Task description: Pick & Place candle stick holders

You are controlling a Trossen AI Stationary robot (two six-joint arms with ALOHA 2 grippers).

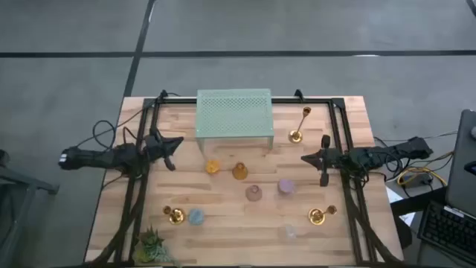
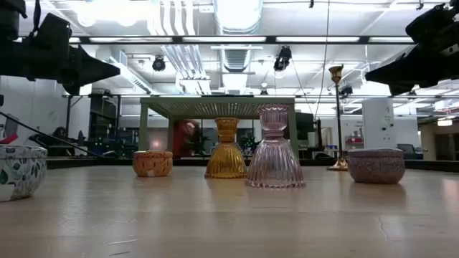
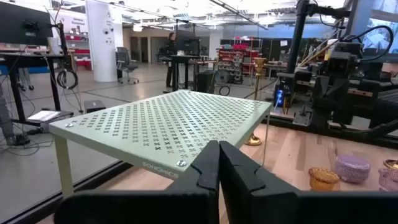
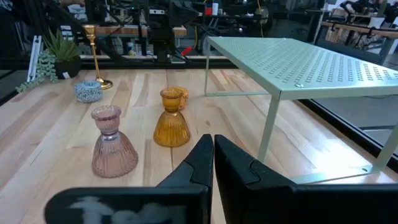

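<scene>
Holders (image 1: 239,172) between both closed tools (image 1: 306,158).

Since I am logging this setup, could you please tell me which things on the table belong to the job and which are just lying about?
Job: tall gold candlestick, amber holder, orange holder, pink holder, purple holder, blue holder.
Lying about: green stand, plant.

Showing two matte black arms, slim and jointed, each tapering into a pointed wedge. Trailing thin black cables from the left arm (image 1: 111,156). Ending the right arm (image 1: 372,158) in two smooth dark fingers (image 4: 239,168), angular and unmarked.
</scene>
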